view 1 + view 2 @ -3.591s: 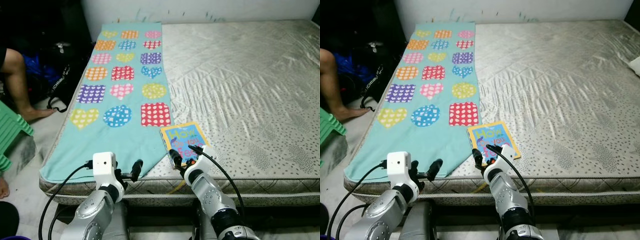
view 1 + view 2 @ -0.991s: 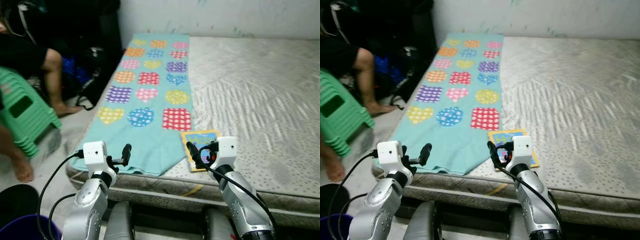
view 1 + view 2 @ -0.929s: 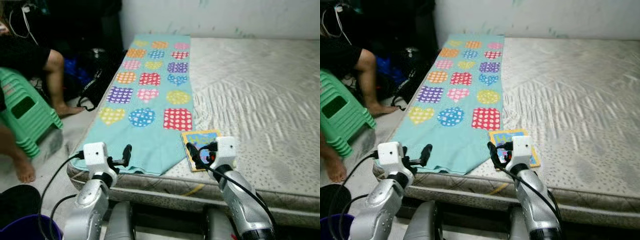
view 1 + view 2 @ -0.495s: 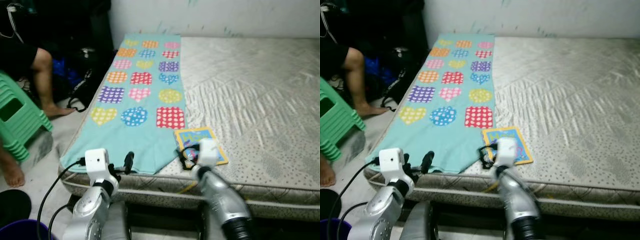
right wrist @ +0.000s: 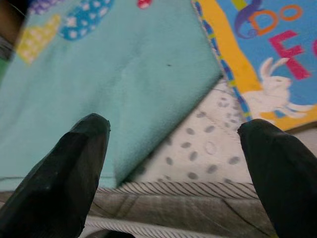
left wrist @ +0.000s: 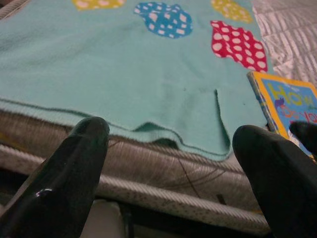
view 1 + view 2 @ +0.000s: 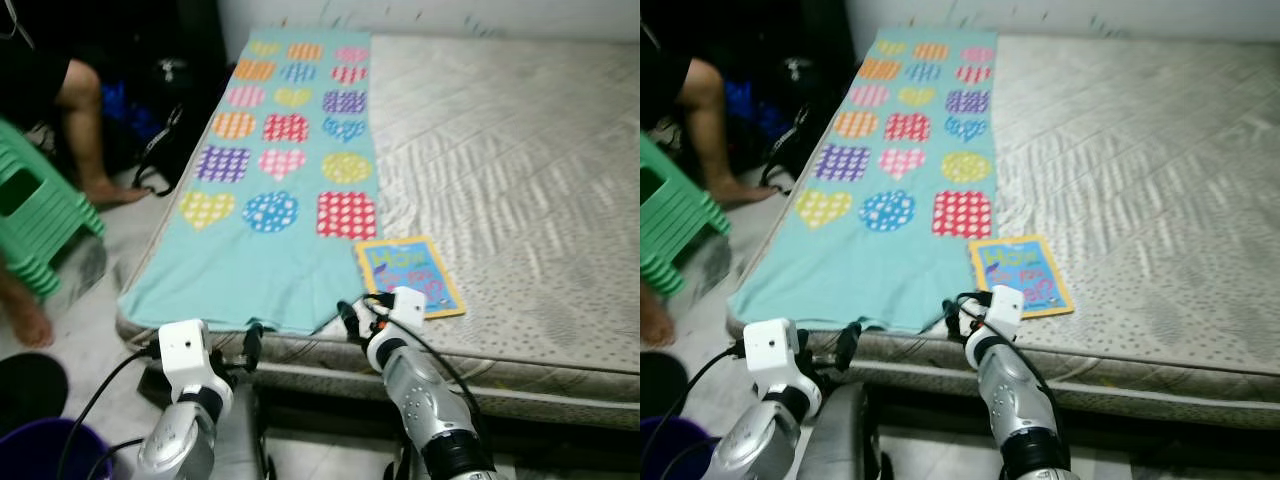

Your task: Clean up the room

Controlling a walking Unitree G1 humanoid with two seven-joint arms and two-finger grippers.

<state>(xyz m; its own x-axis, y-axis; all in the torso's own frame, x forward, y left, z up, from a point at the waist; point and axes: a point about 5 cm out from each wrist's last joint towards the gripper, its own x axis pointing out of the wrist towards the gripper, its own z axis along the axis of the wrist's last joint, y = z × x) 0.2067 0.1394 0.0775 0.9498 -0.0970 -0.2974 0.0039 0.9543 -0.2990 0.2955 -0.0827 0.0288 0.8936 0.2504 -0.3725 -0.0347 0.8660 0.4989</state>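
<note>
A thin yellow-bordered blue picture book (image 7: 410,277) lies flat near the front edge of the bare grey quilted mattress (image 7: 520,170), just beside the corner of a teal blanket with dotted hearts and circles (image 7: 285,190) spread along the mattress's left side. The right end effector (image 7: 362,318) hovers at the mattress edge just before the book, its two black fingers (image 5: 74,173) spread wide and empty. The left end effector (image 7: 250,345) is raised before the blanket's front hem, fingers (image 6: 74,168) likewise spread; a person's bare legs (image 7: 85,130) and a green plastic stool (image 7: 35,230) are on the floor to the left.

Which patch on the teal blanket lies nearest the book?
The red square patch with white dots, at the corner of the blanket, just above the book; the other patches lie farther left or up.
</note>
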